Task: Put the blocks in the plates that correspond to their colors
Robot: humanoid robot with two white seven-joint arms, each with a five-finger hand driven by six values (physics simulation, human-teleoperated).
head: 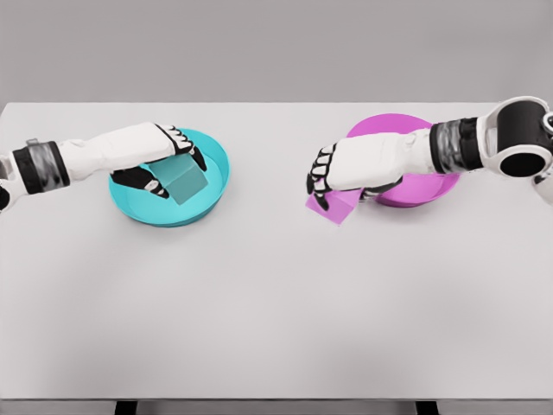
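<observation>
Plain grey wall backs a wide white worktop that fills most of the head view. Toward the far left of the worktop sits a round teal plate with a raised rim, and toward the far right sits a round magenta plate of the same shape. The left robot hand reaches in from the left edge and hangs over the teal plate, its fingers curled around a teal square block that lies tilted inside the plate. The right robot hand reaches in from the right edge across the magenta plate, its fingers closed on a magenta square block. That block is just beside the left rim of the magenta plate, outside it, over the bare worktop.
</observation>
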